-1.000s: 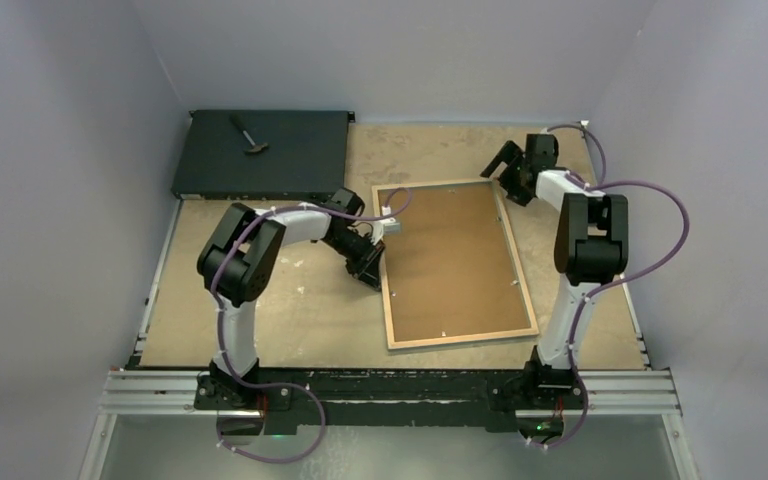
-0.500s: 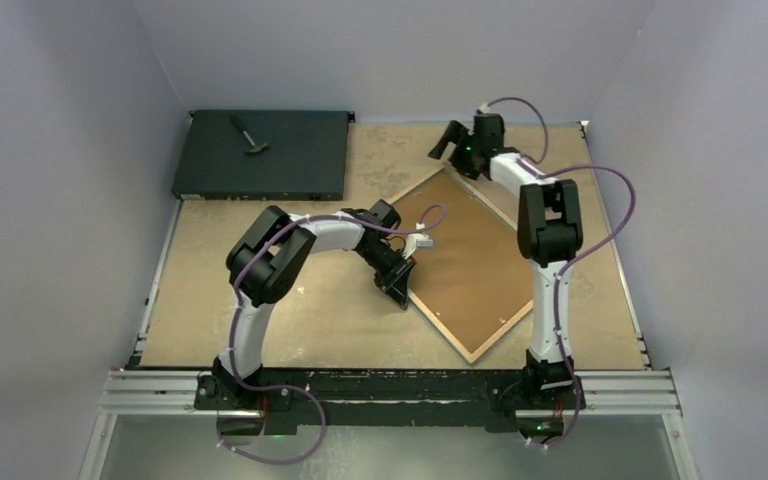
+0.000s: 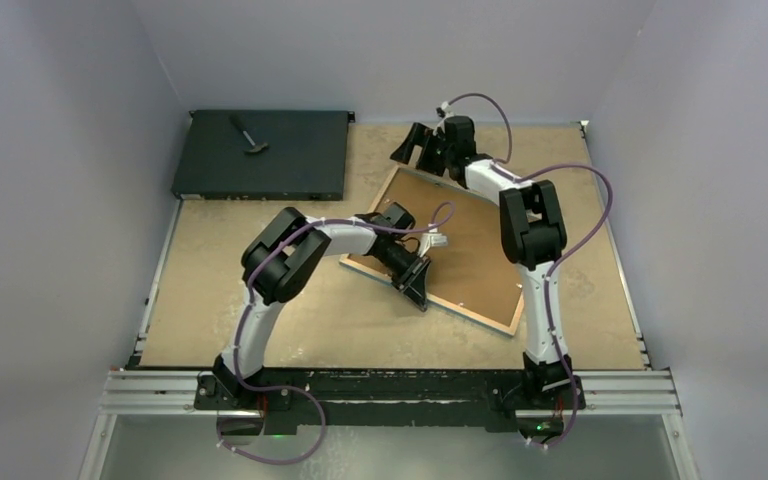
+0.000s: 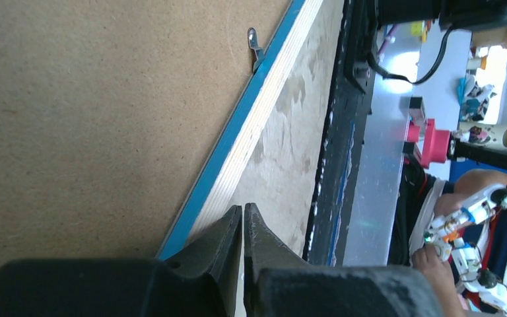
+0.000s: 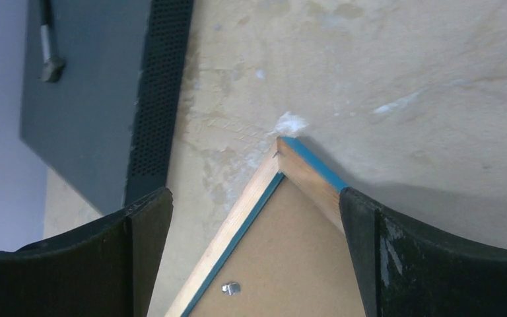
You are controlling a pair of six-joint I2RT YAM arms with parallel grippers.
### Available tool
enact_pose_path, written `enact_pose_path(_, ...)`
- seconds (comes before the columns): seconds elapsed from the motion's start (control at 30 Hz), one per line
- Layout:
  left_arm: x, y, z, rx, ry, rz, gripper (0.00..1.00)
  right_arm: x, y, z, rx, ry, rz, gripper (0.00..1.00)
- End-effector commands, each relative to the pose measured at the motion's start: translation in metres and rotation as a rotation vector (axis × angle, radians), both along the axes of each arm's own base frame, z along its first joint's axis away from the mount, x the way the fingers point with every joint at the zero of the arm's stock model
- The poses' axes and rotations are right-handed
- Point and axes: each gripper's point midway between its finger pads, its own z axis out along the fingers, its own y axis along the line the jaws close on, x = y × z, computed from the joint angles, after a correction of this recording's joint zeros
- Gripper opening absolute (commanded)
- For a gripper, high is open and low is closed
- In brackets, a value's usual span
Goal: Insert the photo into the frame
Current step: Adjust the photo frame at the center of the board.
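Open tabletop [image 3: 210,300] left of the frame [image 3: 480,316]; black box [image 3: 290,165] far-left

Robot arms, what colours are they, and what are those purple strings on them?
The left arm and right arm have white tubes and chunky black joints. The purple strings are cables that run along each arm. The left claw and right claw are black, each with two fingers.

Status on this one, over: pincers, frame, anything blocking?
Left pincer shut, tips at edge of frame. Right pincer open, over its far corner. Frame face down, backing panel in; photo not in view. Black box clear of it.
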Motion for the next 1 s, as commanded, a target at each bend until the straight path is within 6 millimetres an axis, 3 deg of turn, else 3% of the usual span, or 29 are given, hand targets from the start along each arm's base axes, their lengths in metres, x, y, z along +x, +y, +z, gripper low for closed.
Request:
enact_pose_path(0.0,0.077,-0.023,-0.025,-0.004,-0.270,0.166,0.05,-0.102,0.066,-0.021,0.070,0.265,0.249,0.99)
enact_pose_path(0.13,0.056,-0.027,-0.023,-0.010,-0.217,0.120,0.08,-0.131,0.084,-0.028,0.065,0.277,0.304,0.98)
enact_pose_path(0.27,0.037,-0.016,-0.016,0.000,-0.211,0.085,0.13,-0.161,0.081,-0.039,0.078,0.306,0.314,0.98)
enact_pose_path(0.4,0.017,0.002,0.000,0.006,-0.204,0.020,0.30,-0.171,0.079,-0.028,0.080,0.306,0.341,0.99)
enact_pose_path(0.47,0.013,0.010,0.019,-0.006,-0.224,-0.025,0.34,-0.158,0.080,-0.008,0.066,0.256,0.335,0.99)
enact_pose_path(0.53,0.014,0.021,0.052,-0.035,-0.224,-0.032,0.35,-0.142,0.080,0.020,0.051,0.185,0.331,0.99)
enact_pose_path(0.63,0.035,0.038,0.107,-0.111,-0.289,0.004,0.36,-0.113,0.068,0.060,0.036,0.084,0.291,0.99)
enact_pose_path(0.73,0.070,0.064,0.150,-0.144,-0.371,0.081,0.36,-0.080,0.045,0.083,0.017,0.006,0.228,0.99)
enact_pose_path(0.83,0.114,0.100,0.167,-0.124,-0.453,0.201,0.36,-0.045,0.012,0.087,0.003,-0.034,0.142,0.99)
enact_pose_path(0.97,0.153,0.144,0.163,-0.074,-0.452,0.366,0.36,-0.006,-0.030,0.074,-0.024,-0.053,0.032,0.99)
